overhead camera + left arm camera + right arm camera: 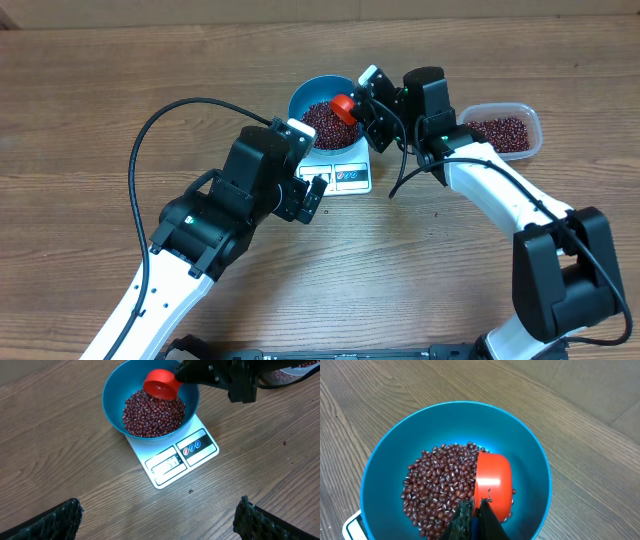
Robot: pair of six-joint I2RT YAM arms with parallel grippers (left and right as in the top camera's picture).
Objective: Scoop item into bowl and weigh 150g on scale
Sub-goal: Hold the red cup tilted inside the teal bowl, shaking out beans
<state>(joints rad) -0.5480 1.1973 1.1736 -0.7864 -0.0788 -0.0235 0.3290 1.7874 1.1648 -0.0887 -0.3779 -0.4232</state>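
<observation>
Presently beans (150, 415) lie in the bowl (112, 396) and tub (535, 125); right gripper (476, 517) clamps a red scoop (492, 480), left gripper (314, 196) gapes wide.

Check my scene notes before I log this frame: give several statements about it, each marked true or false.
1. The blue bowl sits on the scale. True.
2. The clear tub holds beans. True.
3. The red scoop hovers over the clear tub. False: it is over the blue bowl, in the shut right gripper.
4. The left gripper is shut. False: it is open and empty.
</observation>
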